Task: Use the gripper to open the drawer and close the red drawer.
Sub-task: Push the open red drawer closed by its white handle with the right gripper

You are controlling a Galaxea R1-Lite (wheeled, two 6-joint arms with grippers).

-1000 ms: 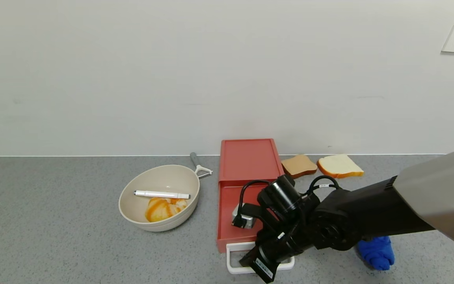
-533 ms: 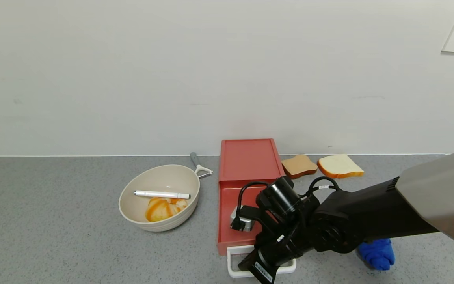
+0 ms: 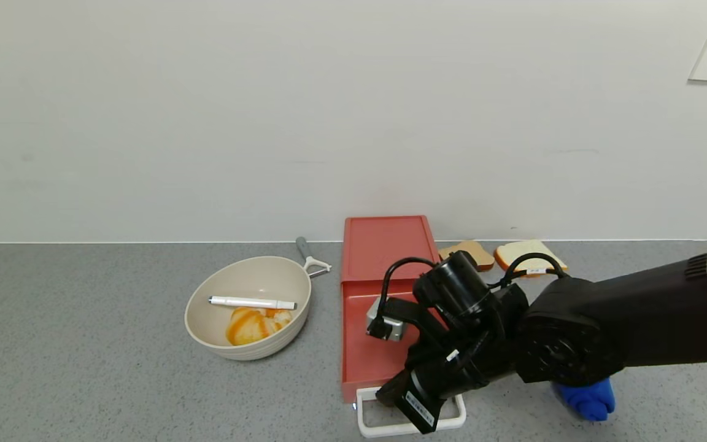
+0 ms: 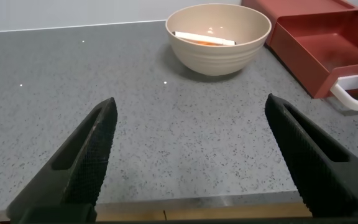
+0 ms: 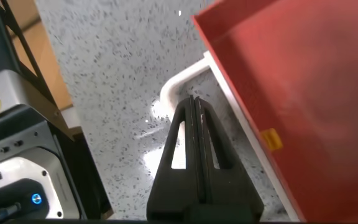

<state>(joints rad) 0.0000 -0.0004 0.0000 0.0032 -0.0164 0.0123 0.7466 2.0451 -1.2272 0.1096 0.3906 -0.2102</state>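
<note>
The coral-red drawer [image 3: 384, 245] lies flat at the back of the counter with its tray [image 3: 366, 362] slid out toward me. Its white loop handle [image 3: 367, 423] is at the front. My right gripper [image 3: 386, 396], a black claw with cables and a barcode sticker, points down over the loop just in front of the tray's front wall. In the right wrist view its fingers [image 5: 193, 109] are pressed together with nothing between them, over the handle [image 5: 174, 87] beside the tray [image 5: 303, 81]. My left gripper [image 4: 190, 102] is open and empty above the front edge of the counter.
A beige bowl [image 3: 249, 351] holding a white marker [image 3: 252, 302] and a pastry [image 3: 249, 325] stands left of the drawer. A peeler [image 3: 312, 259] lies behind it. Two bread slices [image 3: 528, 253] lie to the right, and a blue cloth [image 3: 587, 399] lies under my right arm.
The tray and its handle have slid a little farther out toward me. My right wrist has risen and shifted right, with the claw lifting out of the handle loop.
</note>
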